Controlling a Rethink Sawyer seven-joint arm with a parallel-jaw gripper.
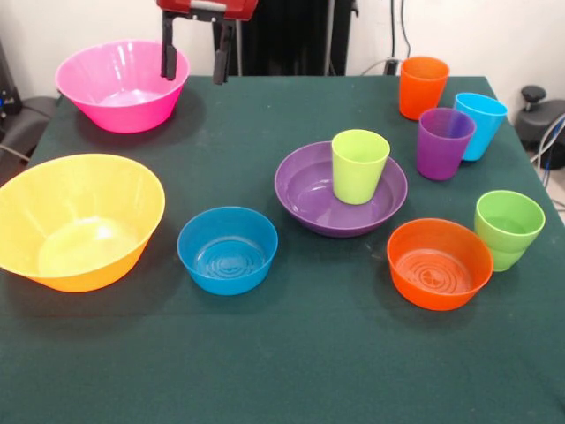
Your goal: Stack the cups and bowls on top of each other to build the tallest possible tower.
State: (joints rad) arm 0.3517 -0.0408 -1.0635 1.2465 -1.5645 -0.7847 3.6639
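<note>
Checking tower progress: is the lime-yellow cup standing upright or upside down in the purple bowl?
Upright. The lime-yellow cup stands inside the purple bowl, open mouth facing up, nothing stacked on it.

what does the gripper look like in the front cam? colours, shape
Only the gripper shows, at the top edge: a red body with a pale strip across it, and two straight, dark, flat jaws hanging down from it. No cables or markings are visible on it.
</note>
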